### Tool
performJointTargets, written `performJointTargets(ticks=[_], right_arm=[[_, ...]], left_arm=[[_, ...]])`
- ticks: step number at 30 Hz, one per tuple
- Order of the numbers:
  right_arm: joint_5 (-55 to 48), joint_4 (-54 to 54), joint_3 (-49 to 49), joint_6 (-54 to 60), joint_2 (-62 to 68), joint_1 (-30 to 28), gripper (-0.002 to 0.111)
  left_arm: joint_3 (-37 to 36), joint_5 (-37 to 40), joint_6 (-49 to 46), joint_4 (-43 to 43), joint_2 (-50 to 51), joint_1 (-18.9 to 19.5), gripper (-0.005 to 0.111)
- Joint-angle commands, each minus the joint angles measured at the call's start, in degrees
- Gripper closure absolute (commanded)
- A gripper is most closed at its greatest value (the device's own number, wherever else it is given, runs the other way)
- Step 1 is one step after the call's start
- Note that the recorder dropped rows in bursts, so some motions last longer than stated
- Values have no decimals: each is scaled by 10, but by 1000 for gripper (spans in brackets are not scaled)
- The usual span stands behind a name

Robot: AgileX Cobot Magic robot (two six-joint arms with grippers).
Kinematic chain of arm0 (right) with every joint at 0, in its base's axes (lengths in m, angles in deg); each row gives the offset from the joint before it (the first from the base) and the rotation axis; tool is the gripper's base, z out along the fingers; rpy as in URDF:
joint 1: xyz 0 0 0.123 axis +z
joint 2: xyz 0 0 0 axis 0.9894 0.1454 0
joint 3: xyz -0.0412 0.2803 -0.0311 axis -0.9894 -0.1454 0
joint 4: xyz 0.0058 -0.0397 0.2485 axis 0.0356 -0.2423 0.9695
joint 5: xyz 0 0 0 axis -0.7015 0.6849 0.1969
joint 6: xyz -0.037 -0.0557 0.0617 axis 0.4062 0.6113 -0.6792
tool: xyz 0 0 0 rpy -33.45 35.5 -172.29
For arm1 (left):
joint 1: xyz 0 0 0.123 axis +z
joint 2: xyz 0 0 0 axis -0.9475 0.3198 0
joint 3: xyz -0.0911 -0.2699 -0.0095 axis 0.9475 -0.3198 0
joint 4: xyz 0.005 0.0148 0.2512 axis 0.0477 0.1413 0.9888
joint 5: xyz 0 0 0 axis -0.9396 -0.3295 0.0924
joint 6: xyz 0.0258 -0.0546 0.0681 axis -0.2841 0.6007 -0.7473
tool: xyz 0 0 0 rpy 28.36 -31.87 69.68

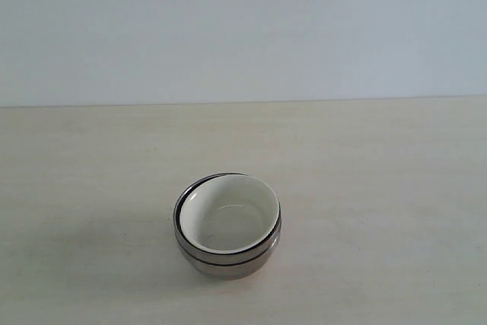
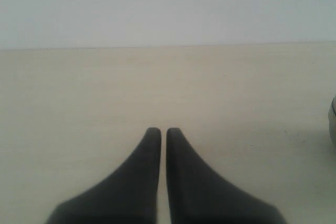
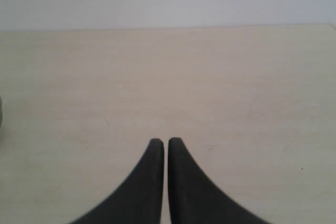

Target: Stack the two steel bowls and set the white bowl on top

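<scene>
You look finished: the white bowl (image 1: 232,215) sits nested in the steel bowls (image 1: 226,259), and the stack stands on the table (image 1: 380,188) toward six o'clock of centre in the exterior view. Two steel rims seem to show there, though the lower one is hard to separate. Only the wrist views show your tools: the left gripper (image 2: 163,132) and right gripper (image 3: 166,142) each have fingers pressed nearly together, holding nothing, with a sliver of the stack at the frame's edge.
</scene>
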Motion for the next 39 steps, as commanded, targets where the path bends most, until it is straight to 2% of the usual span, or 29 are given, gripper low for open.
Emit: performJointTargets(ticks=[1,39], right_arm=[[1,-1,1,-2,-3,2,108],[3,10,1,-19,-3,2,108]], left_arm=[[-2,0,1,-1,-2,0,103],[-2,0,1,-1,-2,0,103]])
